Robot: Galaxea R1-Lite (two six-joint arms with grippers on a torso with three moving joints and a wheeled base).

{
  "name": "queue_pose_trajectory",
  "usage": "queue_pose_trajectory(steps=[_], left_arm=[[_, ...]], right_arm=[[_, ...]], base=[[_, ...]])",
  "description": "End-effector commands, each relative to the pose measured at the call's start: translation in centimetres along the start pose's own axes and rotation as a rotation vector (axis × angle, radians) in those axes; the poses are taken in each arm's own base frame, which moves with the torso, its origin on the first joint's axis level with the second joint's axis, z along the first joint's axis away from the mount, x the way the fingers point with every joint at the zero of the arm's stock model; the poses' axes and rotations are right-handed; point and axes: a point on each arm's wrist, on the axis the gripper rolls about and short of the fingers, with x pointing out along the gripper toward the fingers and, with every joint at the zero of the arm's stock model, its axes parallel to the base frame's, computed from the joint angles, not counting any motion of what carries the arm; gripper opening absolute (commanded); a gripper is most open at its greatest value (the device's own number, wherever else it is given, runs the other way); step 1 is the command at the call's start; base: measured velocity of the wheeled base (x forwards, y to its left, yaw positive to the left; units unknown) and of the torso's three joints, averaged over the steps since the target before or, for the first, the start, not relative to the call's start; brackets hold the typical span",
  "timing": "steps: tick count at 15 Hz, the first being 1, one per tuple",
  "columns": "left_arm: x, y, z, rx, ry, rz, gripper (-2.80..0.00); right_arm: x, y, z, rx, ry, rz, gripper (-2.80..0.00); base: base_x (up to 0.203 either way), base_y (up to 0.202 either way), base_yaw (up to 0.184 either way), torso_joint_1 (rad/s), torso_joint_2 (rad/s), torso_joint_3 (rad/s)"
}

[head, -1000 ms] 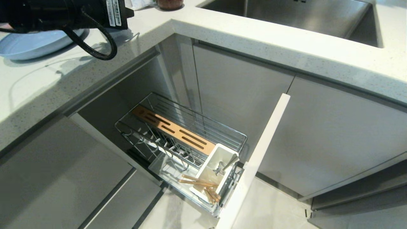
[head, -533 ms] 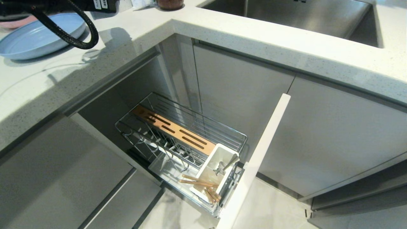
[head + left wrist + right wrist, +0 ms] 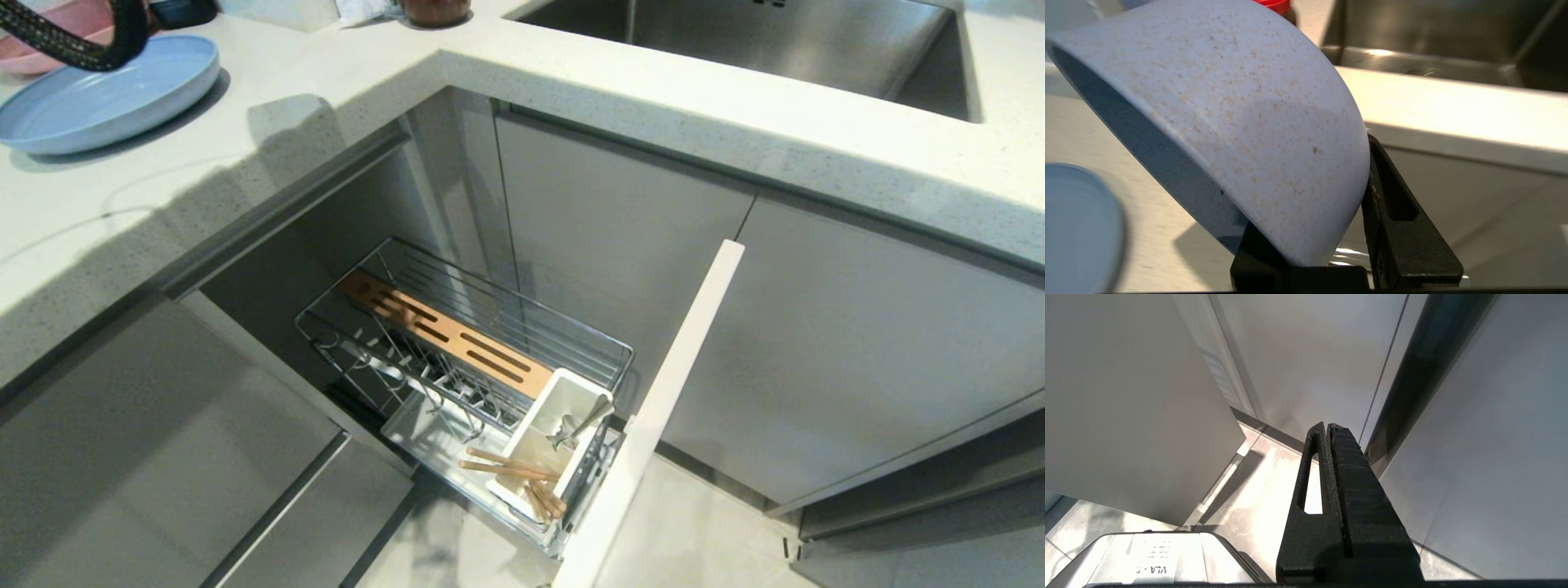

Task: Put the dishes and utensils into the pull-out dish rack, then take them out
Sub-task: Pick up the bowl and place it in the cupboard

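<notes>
Head view, change noted: over the last second my left arm drew back out of the top left corner, until only a loop of its black cable (image 3: 77, 45) remained there above the blue plate (image 3: 102, 94). The plate lay uncovered on the counter (image 3: 343, 90), with a pink plate (image 3: 49, 28) just behind it.

Left gripper (image 3: 1327, 249): clenched on the rim of the pale blue bowl (image 3: 1241, 118), one finger inside the bowl and one against its outer wall. The bowl sat tilted, its open side turned away from the sink (image 3: 1437, 36) and above the counter. Part of the blue plate showed below it in that view.

Right gripper (image 3: 1327, 430): fingers pressed together, holding nothing, parked low and pointing at cabinet fronts and floor.

Dish rack (image 3: 465, 359): pulled out below the counter beside its pale front panel (image 3: 661, 408). Its prongs held no dishes. White caddy (image 3: 555, 445): spoon (image 3: 584, 425) standing in one section, chopsticks (image 3: 514, 469) lying across the other.

Judgement: utensils were loaded, dishes were not. With the bowl in my grip and my arm swinging over the counter, I read the step as carrying the bowl down to the prongs, with the plate to follow.
</notes>
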Motion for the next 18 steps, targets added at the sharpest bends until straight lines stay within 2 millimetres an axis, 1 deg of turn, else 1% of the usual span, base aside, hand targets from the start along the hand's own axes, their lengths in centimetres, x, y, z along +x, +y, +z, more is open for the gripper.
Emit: queue_pose_trajectory(steps=[1, 3, 4, 8, 11, 12, 14, 18], left_arm=[[-1.4, -1.4, 0.1, -0.163, 0.012, -0.013, -2.8], [-1.6, -3.2, -0.7, -0.344, 0.047, -0.026, -2.8], [-1.4, -4.1, -1.6, -0.401, 0.064, -0.015, -2.8], [-0.5, -6.7, -6.1, -0.51, 0.059, 0.0, -2.8], [-0.3, -8.2, -10.0, -0.573, 0.093, 0.0, -2.8], [0.1, -8.7, -11.1, -0.636, 0.094, 0.003, -2.8], [1.5, -10.1, -13.0, -0.672, 0.132, 0.026, -2.8], [3.9, -12.9, -17.8, -0.735, 0.217, 0.094, -2.8]], right_arm=[[0.0, 0.0, 0.0, 0.0, -0.002, 0.0, -2.8], [0.0, 0.0, 0.0, 0.0, -0.003, 0.0, -2.8], [0.0, 0.0, 0.0, 0.0, -0.002, 0.0, -2.8], [0.0, 0.0, 0.0, 0.0, -0.003, 0.0, -2.8], [0.0, 0.0, 0.0, 0.0, -0.003, 0.0, -2.8], [0.0, 0.0, 0.0, 0.0, -0.003, 0.0, -2.8], [0.0, 0.0, 0.0, 0.0, -0.003, 0.0, -2.8], [0.0, 0.0, 0.0, 0.0, -0.003, 0.0, -2.8]], base=[[0.0, 0.0, 0.0, 0.0, 0.0, 0.0], [0.0, 0.0, 0.0, 0.0, 0.0, 0.0], [0.0, 0.0, 0.0, 0.0, 0.0, 0.0], [0.0, 0.0, 0.0, 0.0, 0.0, 0.0], [0.0, 0.0, 0.0, 0.0, 0.0, 0.0], [0.0, 0.0, 0.0, 0.0, 0.0, 0.0], [0.0, 0.0, 0.0, 0.0, 0.0, 0.0], [0.0, 0.0, 0.0, 0.0, 0.0, 0.0]])
